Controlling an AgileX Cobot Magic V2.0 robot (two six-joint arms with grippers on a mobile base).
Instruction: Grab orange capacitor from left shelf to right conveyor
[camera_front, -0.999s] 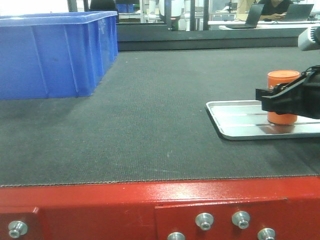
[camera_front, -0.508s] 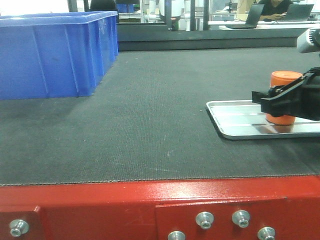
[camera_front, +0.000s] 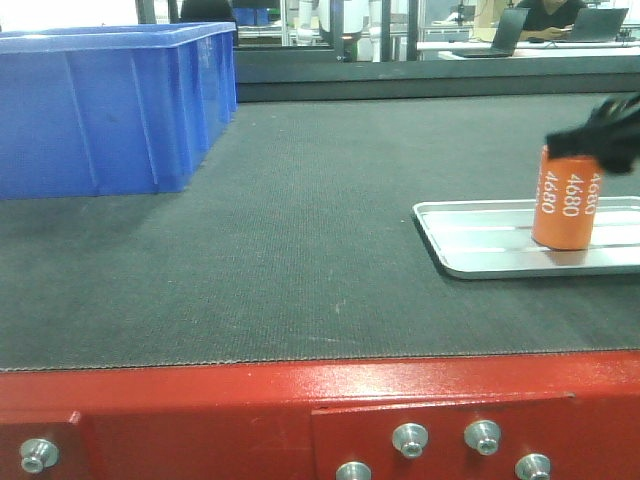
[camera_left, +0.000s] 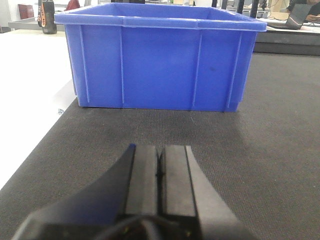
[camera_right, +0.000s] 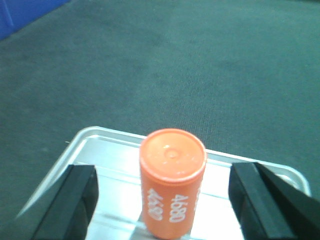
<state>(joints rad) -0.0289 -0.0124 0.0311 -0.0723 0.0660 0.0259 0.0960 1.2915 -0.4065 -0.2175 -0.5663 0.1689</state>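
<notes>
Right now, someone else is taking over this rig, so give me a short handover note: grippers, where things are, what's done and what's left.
Left gripper: shut, empty, low over the conveyor, facing the blue bin.
Right gripper: open, fingers spread wide either side of the capacitor, not touching it; it is above it in the front view.
Capacitor: upright on the silver tray, which lies on the conveyor at the right.
Done: capacitor delivered and released.
Left: pull the right arm clear without tipping it. The shelf is not in view.
</notes>
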